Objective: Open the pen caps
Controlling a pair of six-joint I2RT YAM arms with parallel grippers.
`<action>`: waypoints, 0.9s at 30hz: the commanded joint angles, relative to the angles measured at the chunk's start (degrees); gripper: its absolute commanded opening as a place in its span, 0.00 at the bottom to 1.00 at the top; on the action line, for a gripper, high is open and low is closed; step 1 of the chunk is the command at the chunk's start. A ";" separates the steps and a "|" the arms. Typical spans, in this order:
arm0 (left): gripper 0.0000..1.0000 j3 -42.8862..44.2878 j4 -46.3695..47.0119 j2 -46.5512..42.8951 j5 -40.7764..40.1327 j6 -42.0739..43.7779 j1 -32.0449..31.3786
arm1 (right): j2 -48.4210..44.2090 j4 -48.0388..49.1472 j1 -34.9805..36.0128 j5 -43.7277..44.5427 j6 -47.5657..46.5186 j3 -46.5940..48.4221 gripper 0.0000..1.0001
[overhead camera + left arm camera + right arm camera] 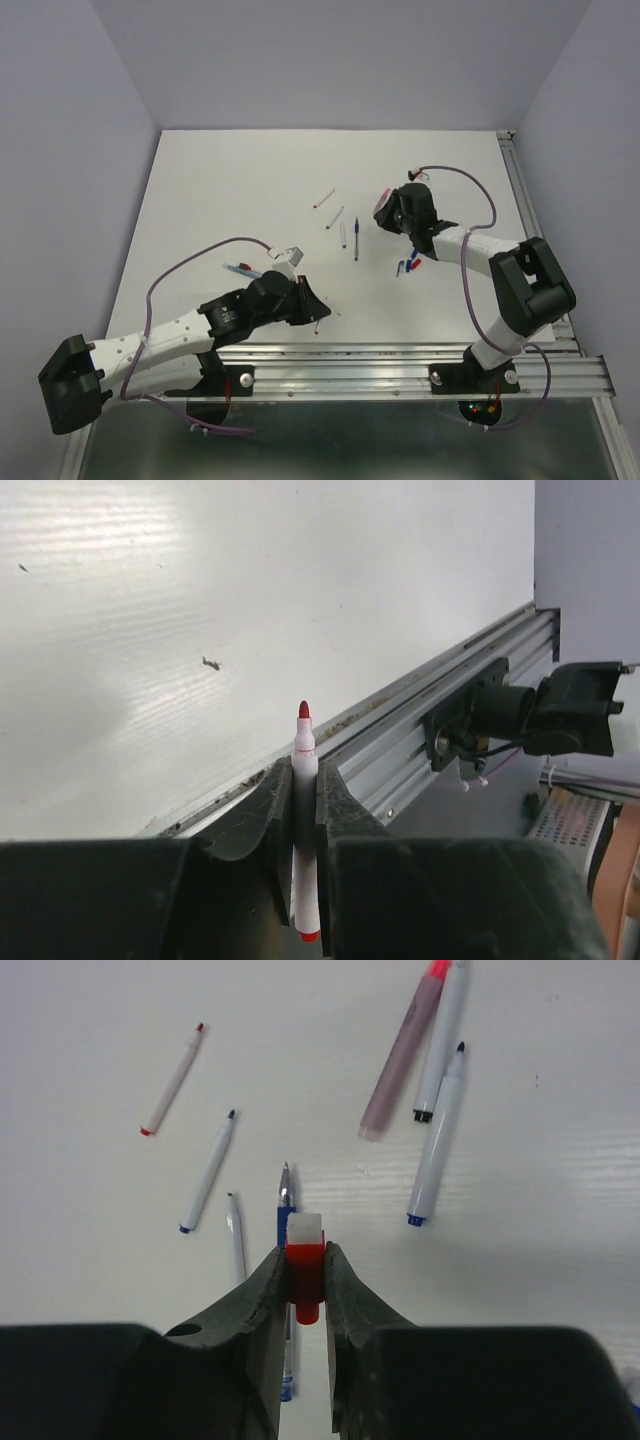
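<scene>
Above the white table (220,200), left gripper (304,768) clamps a red pen (303,738), right gripper (304,1253) a shallowly pinched red cap (303,1282) that could slip.

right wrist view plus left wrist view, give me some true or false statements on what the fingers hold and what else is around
1. The right fingers clamp a red cap. True.
2. The left fingers are empty. False: they are shut on a white pen.
3. That pen's red tip is bare. True.
4. No other pens are in sight. False: loose pens lie on the table beyond the right fingers.
</scene>
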 commanded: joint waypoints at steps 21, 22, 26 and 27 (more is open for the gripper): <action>0.00 6.64 -0.60 5.93 -4.55 8.59 12.20 | -10.18 -7.11 1.00 -1.07 1.98 -15.51 0.21; 0.00 7.69 -0.25 6.64 -4.72 9.12 12.64 | -10.54 -7.28 1.08 -0.90 1.98 -16.39 0.22; 0.00 10.86 -0.60 10.68 -5.60 12.11 14.39 | -12.04 -7.90 1.26 0.25 1.81 -17.80 0.26; 0.00 11.38 -0.60 12.17 -5.95 12.90 14.92 | -12.13 -7.99 1.26 0.25 1.72 -17.89 0.27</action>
